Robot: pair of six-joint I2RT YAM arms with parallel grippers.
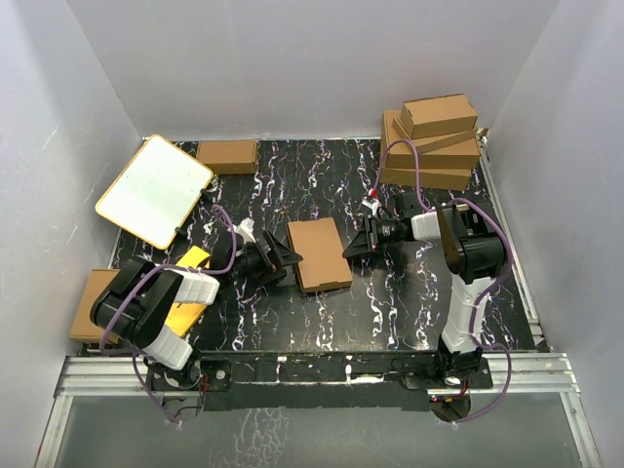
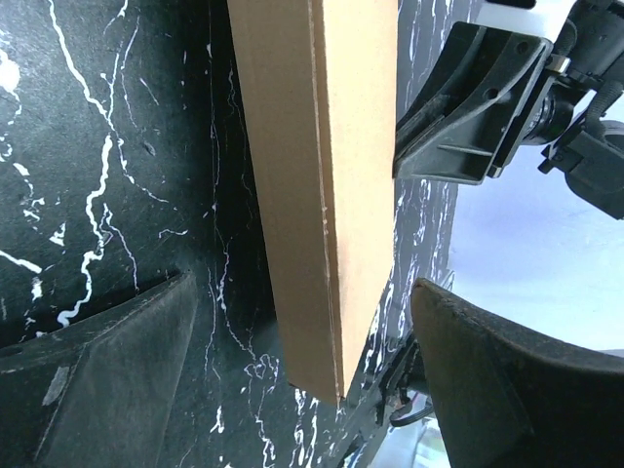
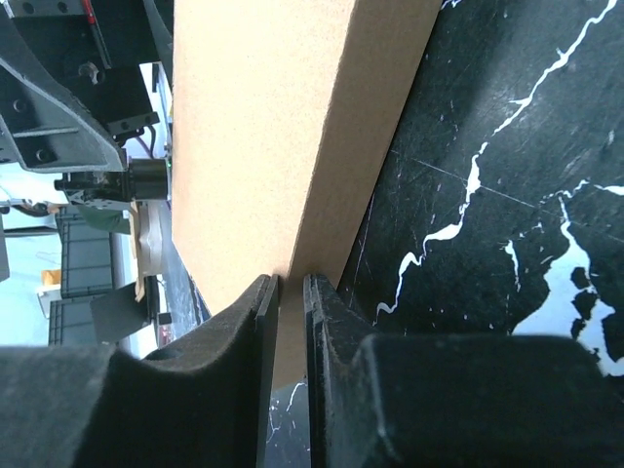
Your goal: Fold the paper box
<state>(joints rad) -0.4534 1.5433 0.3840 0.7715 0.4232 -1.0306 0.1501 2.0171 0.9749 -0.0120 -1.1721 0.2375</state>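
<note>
Brown cardboard: the box (image 1: 320,255) lies folded flat and closed near the middle of the black marbled counter (image 1: 390,307), its long side running front to back, tilted slightly. It sits between the two claws.

Left claw (image 1: 283,259): low over the counter just left of the box, pointing at it. Jaws spread wide. In the left wrist view the two pads (image 2: 117,341) stand far apart with the box's end (image 2: 322,195) in front of the gap between them. Nothing is held.

Right claw (image 1: 353,246): low, at the right edge of the box, pointing left. In the right wrist view the fingers (image 3: 234,331) are pressed almost together, only a thin slit left, and the tips meet the box's near edge (image 3: 263,127). Brown shows through the slit; I cannot tell whether any cardboard is actually caught in it. From the left wrist view the right claw (image 2: 458,107) tapers to a closed wedge touching the box's side.

Also on the counter:
- stack of folded boxes (image 1: 434,141), back right corner
- single folded box (image 1: 227,156), back, left of centre
- white board (image 1: 154,190) with orange rim, back left, overhanging the edge
- yellow card (image 1: 192,259), partly under the left arm
- flat brown sheet (image 1: 86,304), far left, beside the left arm
</note>
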